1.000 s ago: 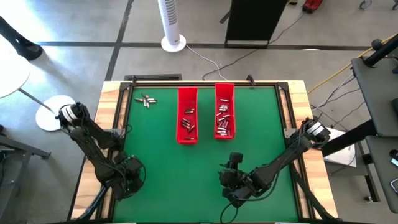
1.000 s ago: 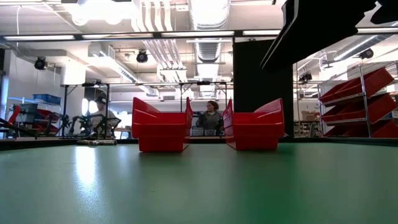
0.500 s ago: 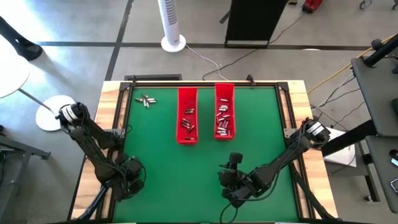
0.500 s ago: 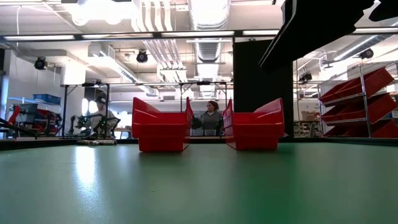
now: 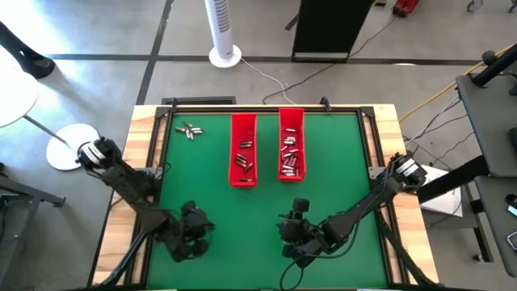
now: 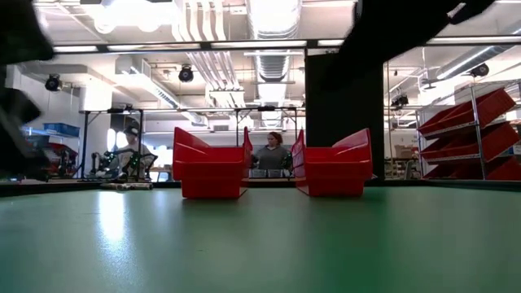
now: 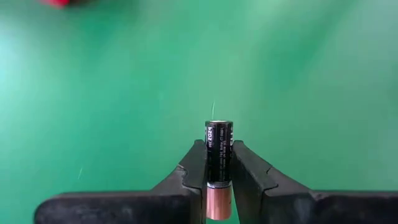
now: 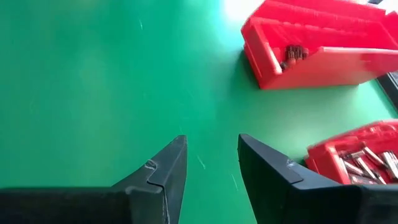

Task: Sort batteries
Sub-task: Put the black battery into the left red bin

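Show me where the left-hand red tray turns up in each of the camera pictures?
High view: left red tray, center, far half of the green mat.
Low view: left red tray, left of center.
Left wrist view: cannot tell.
Right wrist view: farther tray.
Shared landmark: its neighbour, the right red tray.

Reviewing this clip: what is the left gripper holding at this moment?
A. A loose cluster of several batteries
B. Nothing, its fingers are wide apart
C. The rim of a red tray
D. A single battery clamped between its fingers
D: in the left wrist view the left gripper has its fingers closed on one black-and-copper battery, above the bare green table, with no tray in its grasp.
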### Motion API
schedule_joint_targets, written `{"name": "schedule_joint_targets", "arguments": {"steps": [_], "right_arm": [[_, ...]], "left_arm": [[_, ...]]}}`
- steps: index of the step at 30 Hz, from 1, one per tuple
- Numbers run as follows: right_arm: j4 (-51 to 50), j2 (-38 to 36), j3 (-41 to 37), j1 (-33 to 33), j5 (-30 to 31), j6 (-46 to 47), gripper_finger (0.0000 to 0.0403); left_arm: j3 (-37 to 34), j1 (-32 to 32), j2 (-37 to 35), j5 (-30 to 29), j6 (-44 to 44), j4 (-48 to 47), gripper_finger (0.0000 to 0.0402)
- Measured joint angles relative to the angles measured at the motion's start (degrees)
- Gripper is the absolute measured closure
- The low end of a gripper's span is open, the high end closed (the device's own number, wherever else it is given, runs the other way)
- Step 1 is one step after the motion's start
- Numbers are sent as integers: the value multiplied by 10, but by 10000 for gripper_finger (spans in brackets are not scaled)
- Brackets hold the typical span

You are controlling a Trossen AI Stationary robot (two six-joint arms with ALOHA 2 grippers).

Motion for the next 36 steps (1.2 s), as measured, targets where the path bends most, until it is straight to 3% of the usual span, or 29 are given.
{"name": "schedule_joint_targets", "arguments": {"steps": [7,11,17,24,36], "right_arm": [[35,24,0,-4,-8,-18,247],[36,30,0,-4,-12,-18,239],[37,30,0,-4,-12,-19,231],[36,30,0,-4,-12,-19,228],[35,30,0,-4,-12,-19,228]], "left_arm": [[14,106,80,58,205,176,374],[37,148,122,75,268,203,374],[57,185,175,102,382,319,374],[66,205,222,125,388,347,366],[58,202,239,116,409,365,293]]}}
